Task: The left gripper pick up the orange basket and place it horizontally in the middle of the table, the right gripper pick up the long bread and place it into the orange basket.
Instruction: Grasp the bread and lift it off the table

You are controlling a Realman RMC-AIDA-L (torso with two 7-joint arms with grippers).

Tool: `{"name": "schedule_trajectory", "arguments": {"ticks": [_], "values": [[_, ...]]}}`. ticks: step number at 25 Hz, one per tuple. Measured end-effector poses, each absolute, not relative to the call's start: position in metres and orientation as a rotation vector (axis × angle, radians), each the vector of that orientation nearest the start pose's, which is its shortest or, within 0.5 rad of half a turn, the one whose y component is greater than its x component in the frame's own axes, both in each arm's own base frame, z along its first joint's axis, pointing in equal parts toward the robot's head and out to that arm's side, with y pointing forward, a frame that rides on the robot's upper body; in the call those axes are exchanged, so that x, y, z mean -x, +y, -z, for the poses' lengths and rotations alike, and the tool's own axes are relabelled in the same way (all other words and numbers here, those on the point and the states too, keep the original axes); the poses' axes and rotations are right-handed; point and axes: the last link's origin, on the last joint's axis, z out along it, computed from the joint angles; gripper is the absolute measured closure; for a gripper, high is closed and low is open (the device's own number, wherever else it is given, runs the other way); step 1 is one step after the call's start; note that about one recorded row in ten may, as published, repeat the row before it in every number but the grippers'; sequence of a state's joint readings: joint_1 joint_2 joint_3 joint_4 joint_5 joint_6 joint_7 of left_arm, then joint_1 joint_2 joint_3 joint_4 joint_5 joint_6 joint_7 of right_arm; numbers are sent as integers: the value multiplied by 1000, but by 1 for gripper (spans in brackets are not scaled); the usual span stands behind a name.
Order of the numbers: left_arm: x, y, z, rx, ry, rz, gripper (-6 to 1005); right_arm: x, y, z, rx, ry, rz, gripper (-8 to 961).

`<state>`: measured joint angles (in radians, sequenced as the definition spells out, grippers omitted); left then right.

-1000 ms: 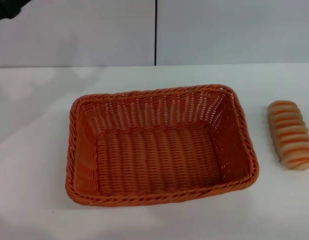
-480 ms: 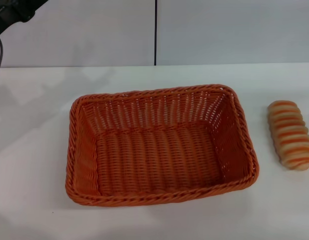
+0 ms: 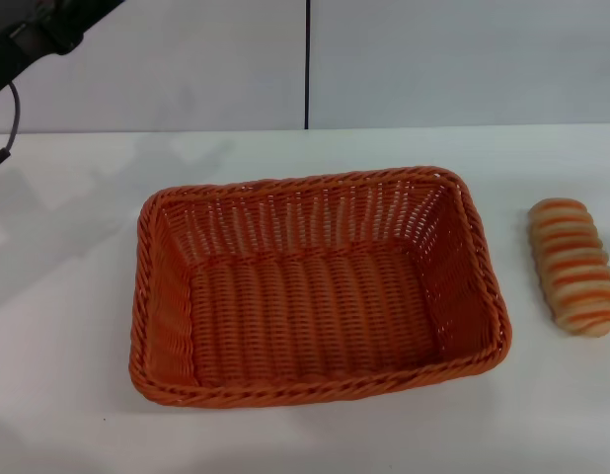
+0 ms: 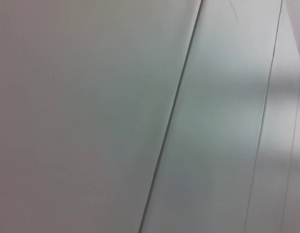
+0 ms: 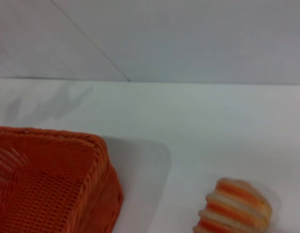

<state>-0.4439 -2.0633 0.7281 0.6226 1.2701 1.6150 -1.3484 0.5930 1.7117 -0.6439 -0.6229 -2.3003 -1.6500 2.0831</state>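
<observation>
Head camera looks down; right wrist shares orange basket [image 3: 315, 291], long bread [image 3: 573, 267].

My left tool's black arm [image 3: 34, 35] is poking in at the head view's top left corner, its fingers cut off. The right wrist view is cropping the orange woven wicker basket [image 5: 48, 184] and the striped cream oblong bread [image 5: 235, 206].

Open white table [image 3: 315, 143] on all sides of the orange basket [image 3: 315, 286], sitting at centre with nothing inside and a mouth free from above. At three o'clock, apart from the basket rim by a bare strip, the long bread [image 3: 573, 265], with clear surface around it. At ten o'clock, high against the wall, a dark arm part [image 3: 38, 35], off the tabletop.
</observation>
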Motion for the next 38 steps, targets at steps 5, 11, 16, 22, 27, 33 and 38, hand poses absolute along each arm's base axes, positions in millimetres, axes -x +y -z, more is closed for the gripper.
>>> {"name": "schedule_trajectory", "arguments": {"ticks": [5,11,16,22,27,33,38], "values": [[238,339,-72,2157,-523,1431,246,-323,353,-125,2473,1463,-148,319],[241,336,-71,2154,-539,1432,247,-322,356,-104,2496,1463,-27,318],[241,336,-71,2157,-540,1436,247,-321,360,-96,2503,1459,39,317],[241,336,-71,2158,-548,1442,247,-317,365,-91,2516,1453,82,319],[241,336,-71,2157,-549,1440,247,-316,367,-84,2525,1449,114,318],[241,338,-72,2145,-551,1441,248,-313,368,-76,2545,1440,158,319],[240,340,-73,2140,-554,1434,248,-313,370,-69,2549,1438,191,364]]}}
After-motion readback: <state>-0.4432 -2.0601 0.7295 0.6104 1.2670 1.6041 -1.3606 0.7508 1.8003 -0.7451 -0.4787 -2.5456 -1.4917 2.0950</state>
